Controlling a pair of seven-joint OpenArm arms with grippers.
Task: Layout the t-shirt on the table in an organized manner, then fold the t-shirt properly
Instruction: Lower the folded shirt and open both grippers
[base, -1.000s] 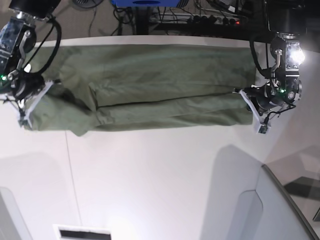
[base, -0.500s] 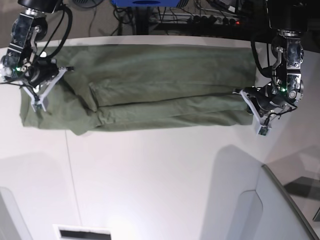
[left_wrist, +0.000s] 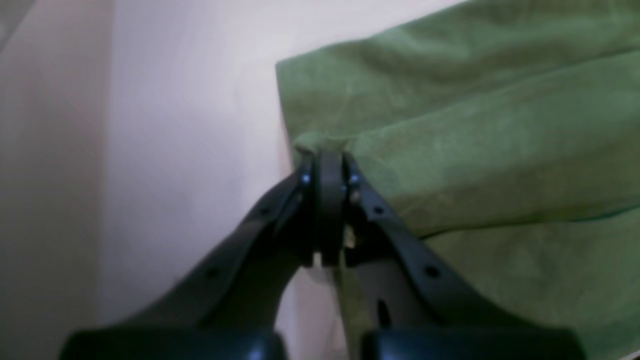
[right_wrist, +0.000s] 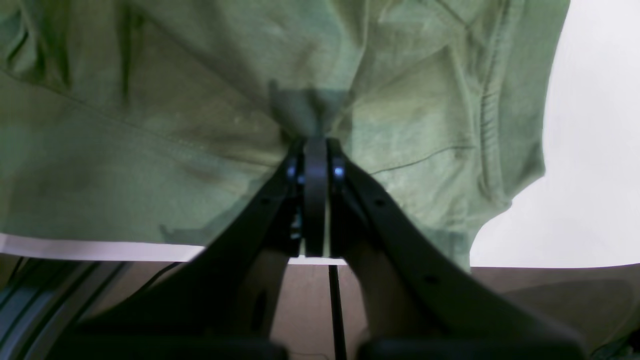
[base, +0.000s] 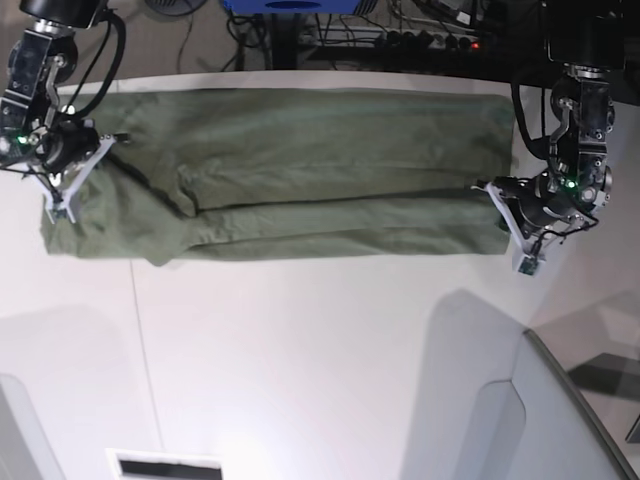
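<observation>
The olive-green t-shirt (base: 300, 170) lies as a long folded band across the far part of the white table (base: 300, 350). My left gripper (base: 492, 192) is at the shirt's right end in the base view. In the left wrist view the left gripper (left_wrist: 323, 150) is shut on a folded edge of the t-shirt (left_wrist: 475, 150), with bare table (left_wrist: 190, 125) beside it. My right gripper (base: 108, 142) is over the shirt's left end. The right wrist view shows the right gripper (right_wrist: 315, 139) shut on a pinch of the t-shirt (right_wrist: 150, 140), which rises in a small peak.
A grey-white angled panel (base: 565, 420) fills the near right corner. A white slotted piece (base: 165, 466) sits at the near edge. Cables and a power strip (base: 430, 38) lie beyond the table's far edge, which the shirt's top border nearly reaches.
My right gripper has stayed shut at the shirt's left end and come down a little. The left arm has barely shifted.
</observation>
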